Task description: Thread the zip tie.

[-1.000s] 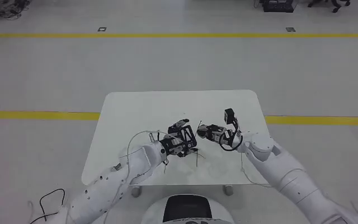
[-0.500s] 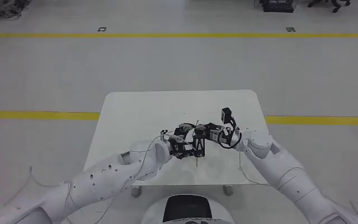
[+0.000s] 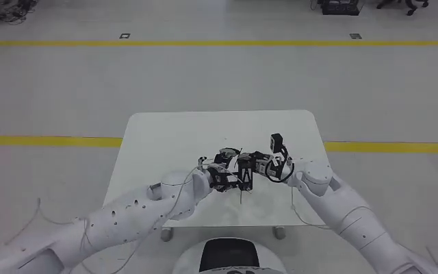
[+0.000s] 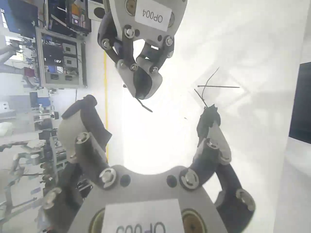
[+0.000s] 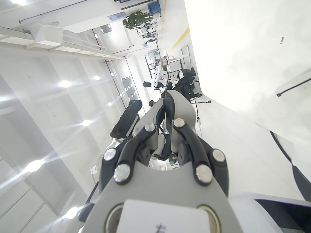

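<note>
The zip tie (image 4: 144,105) is a thin black plastic strip pinched in the right claw (image 4: 143,92). That claw's fingers are pressed together on it in the upper middle of the left wrist view, and a short tail pokes out below the pads. In the top view the two claws meet at the centre of the frame, above the white surface (image 3: 171,137).

The left claw (image 4: 150,103) is spread wide in the lower half of its own view, and the tail points into the gap between its fingers.

The strip is likely almost weightless, springy and slick. It should bend away under any side push and swivel in a loose pinch. The best hold is probably close behind the free tip, flat faces against the pads, so that little length is left to whip. The head end would need a grip that leaves its slot uncovered.

More ties lie on the surface at the right of the left wrist view: a straight tie (image 4: 218,87) and a curved tie (image 4: 211,79). The curved one ends right at the left claw's fingertip (image 4: 210,116), and I cannot tell whether they touch. The bulky fingers crowd each other, and the loose ties could be snagged or mistaken for the held one.
</note>
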